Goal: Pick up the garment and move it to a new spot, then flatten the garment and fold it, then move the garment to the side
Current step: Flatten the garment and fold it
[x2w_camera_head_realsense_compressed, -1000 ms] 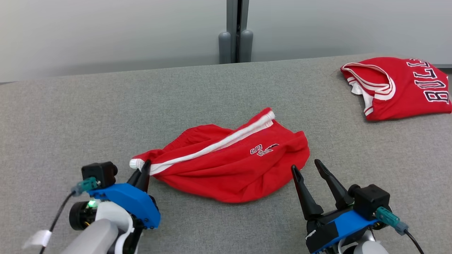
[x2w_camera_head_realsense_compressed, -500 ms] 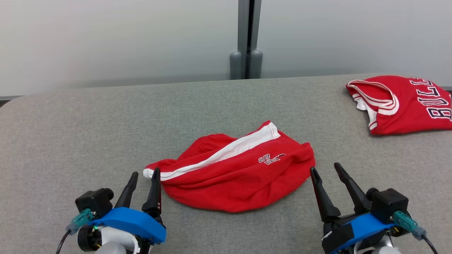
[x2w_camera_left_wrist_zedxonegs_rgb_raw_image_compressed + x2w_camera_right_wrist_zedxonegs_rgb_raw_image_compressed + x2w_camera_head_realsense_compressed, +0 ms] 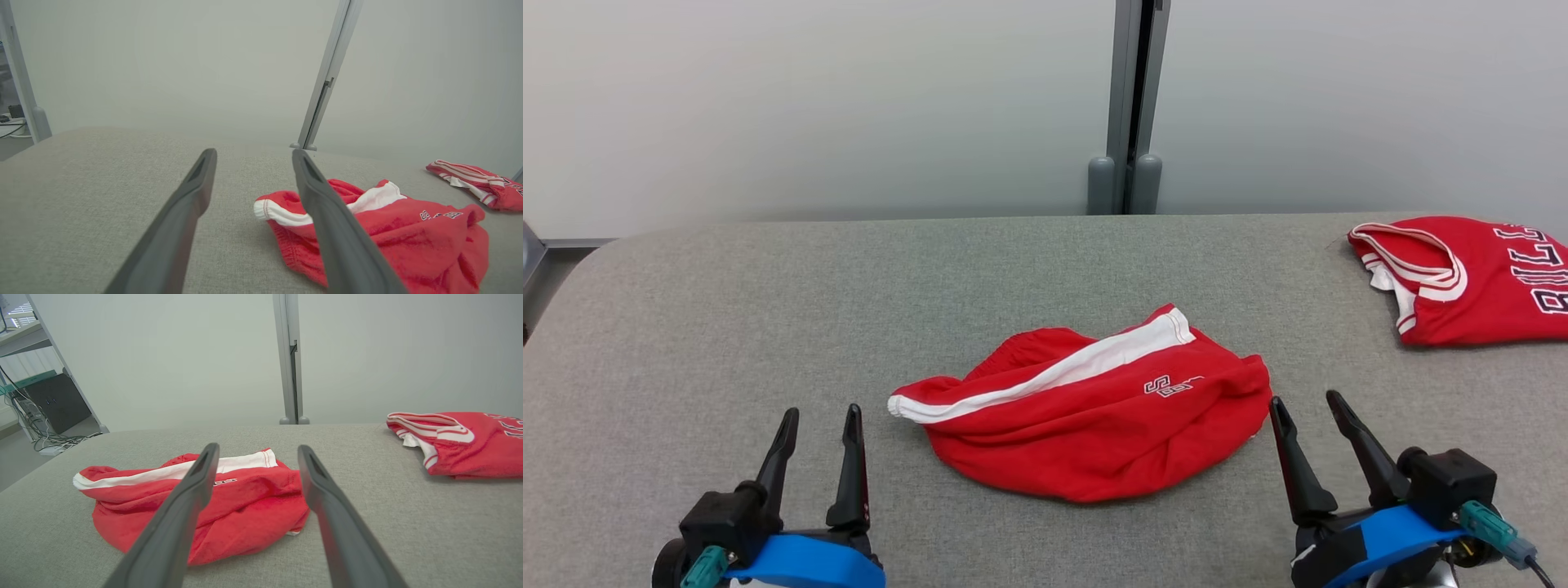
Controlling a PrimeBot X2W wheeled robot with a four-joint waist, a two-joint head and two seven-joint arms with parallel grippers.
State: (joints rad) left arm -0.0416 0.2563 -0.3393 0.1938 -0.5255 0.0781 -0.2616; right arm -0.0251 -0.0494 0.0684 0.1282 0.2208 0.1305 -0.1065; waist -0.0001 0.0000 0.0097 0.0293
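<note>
The crumpled red shorts (image 3: 1094, 416) are lying centred on the grey table (image 3: 727, 327), the left gripper (image 3: 821, 411) at their seven o'clock and the right gripper (image 3: 1303, 399) at four both gaping empty, probably risking a pinch through bunched layers.

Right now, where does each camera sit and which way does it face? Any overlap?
Head view: on the head, looking forward and down at the table and shorts; left gripper lower left, right gripper lower right, both open.
Left wrist view: on that wrist, looking along its own fingers across the table; shorts at right.
Right wrist view: on that wrist, looking along its own fingers at the shorts.
Shared: all show the shorts, jersey and post.
</note>
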